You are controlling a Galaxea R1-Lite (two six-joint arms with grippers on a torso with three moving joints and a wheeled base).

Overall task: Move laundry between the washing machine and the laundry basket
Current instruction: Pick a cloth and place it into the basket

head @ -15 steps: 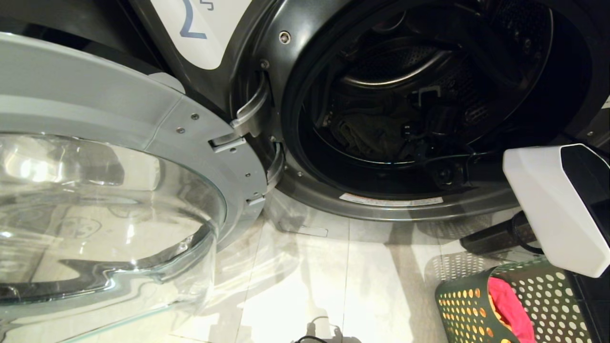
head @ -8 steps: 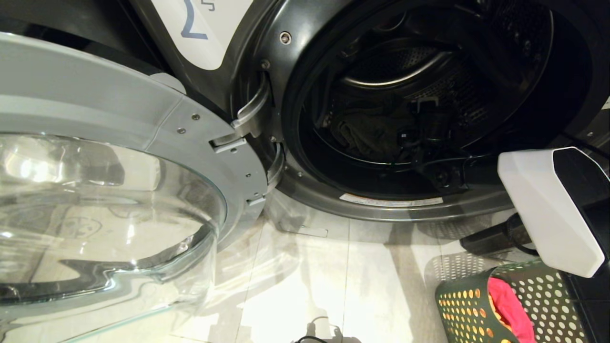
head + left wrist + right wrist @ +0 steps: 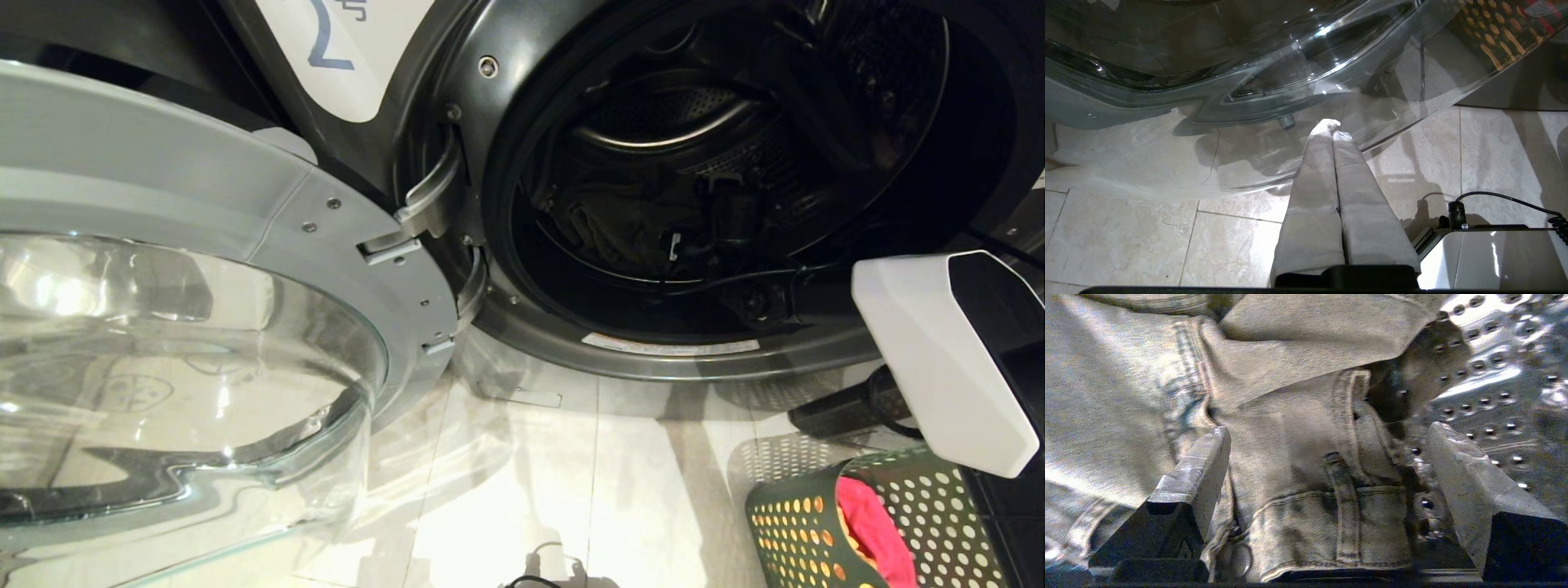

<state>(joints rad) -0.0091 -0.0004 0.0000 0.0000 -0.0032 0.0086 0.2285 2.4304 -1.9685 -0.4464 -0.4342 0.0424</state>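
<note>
Deep inside the drum of the washing machine (image 3: 653, 163), the robot's right hand (image 3: 1327, 465) hangs spread wide over a crumpled dark grey-olive garment (image 3: 1274, 428), one finger (image 3: 1196, 473) pressing into the cloth and the other finger (image 3: 1470, 486) against the perforated drum wall (image 3: 1494, 375). A waistband with a belt loop lies between them, not yet pinched.

Over the last second the dark wrist in the head view has crept further into the drum and turned towards the heap of cloth (image 3: 620, 229); the white forearm shell (image 3: 939, 359) at the door opening has shifted only slightly. That reads as the final line-up before a grasp, with the garment's thick folded edge a fair target for the closing fingers.

The green laundry basket (image 3: 800, 523) stands on the tiled floor just below the right arm, a bright red-pink piece (image 3: 878, 514) already lying in it, so the unloading looks partly done. The left hand (image 3: 1333, 126) stays parked, fingers pressed together and holding nothing, pointing nearly level at the lower edge of the swung-open glass door (image 3: 188, 343).
</note>
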